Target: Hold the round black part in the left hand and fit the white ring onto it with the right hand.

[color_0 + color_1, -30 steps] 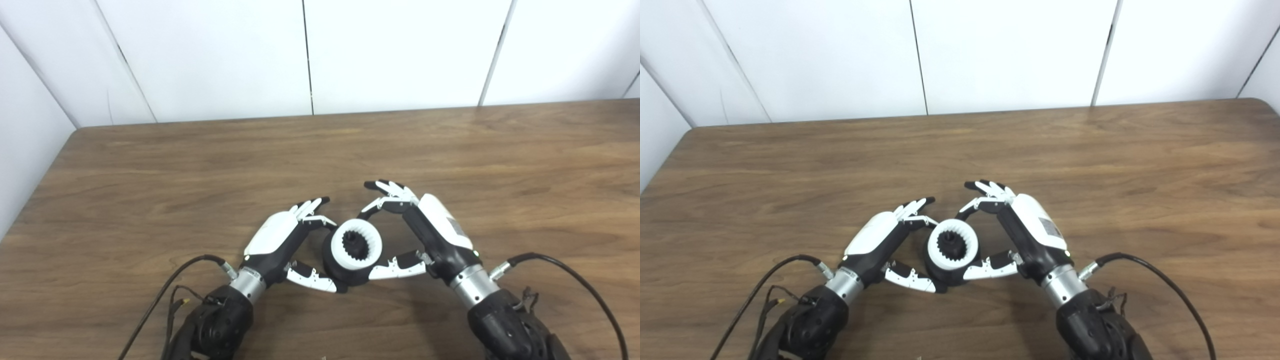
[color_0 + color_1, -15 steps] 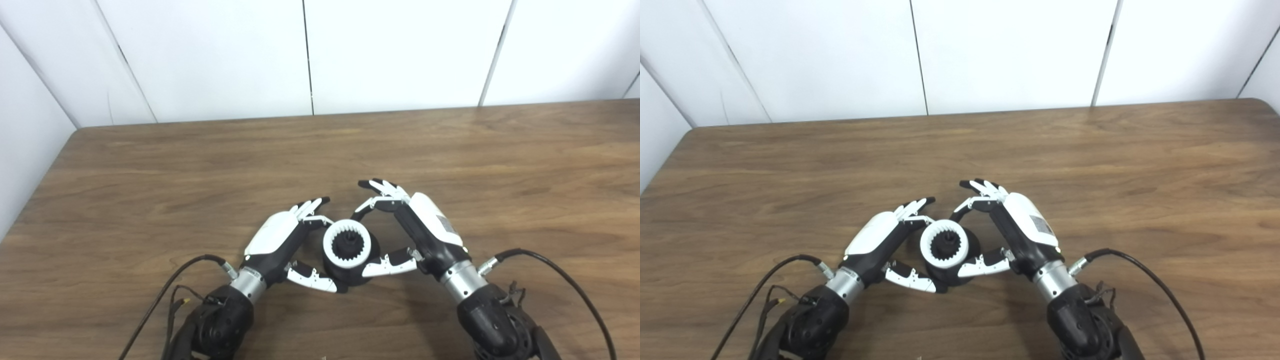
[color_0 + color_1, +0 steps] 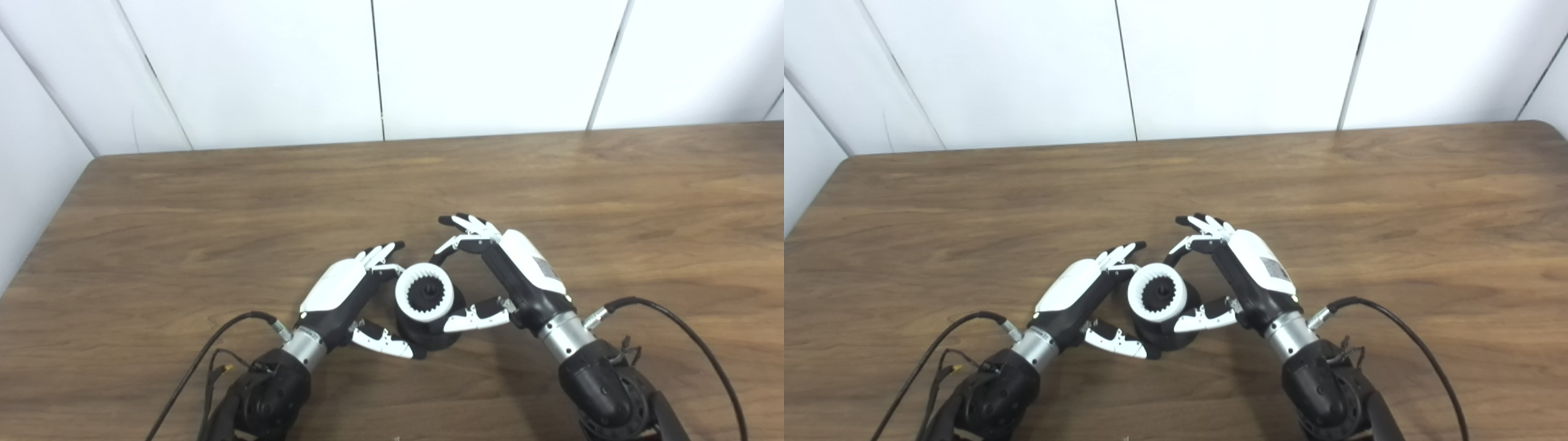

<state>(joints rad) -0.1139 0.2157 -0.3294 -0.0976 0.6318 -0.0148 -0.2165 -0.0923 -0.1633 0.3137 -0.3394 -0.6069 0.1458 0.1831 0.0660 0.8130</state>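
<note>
A brown wooden table [image 3: 184,202] with a long, streaky grain filled most of both views, its far edge meeting a plain white wall [image 3: 257,67] of smooth panels split by thin dark seams, with another white panel running down past the table's left edge. Taking the round black part [image 3: 429,327] as the landmark, it stood on the tabletop near the table's front edge, a squat, matte black drum, and the white ring [image 3: 424,293] sat on top of it, tipped a little toward the wall; whether it was fully seated could not be told. The ring was a glossy white band with small teeth lining its inner rim, and a dark toothed hub showed through its opening. The left hand [image 3: 352,297], hard white shell over black, cupped the black part from its left, thumb lying along the near side of its base and fingers curled toward its far side, but it was open, not gripping the part. The right hand [image 3: 508,278] reached in from the part's right, its thumb against the ring's near right edge and its fingers arched toward the ring's far edge, pinching the ring. Black cables [image 3: 680,324] looped away from both metal wrists across the wood on either side of the part.
</note>
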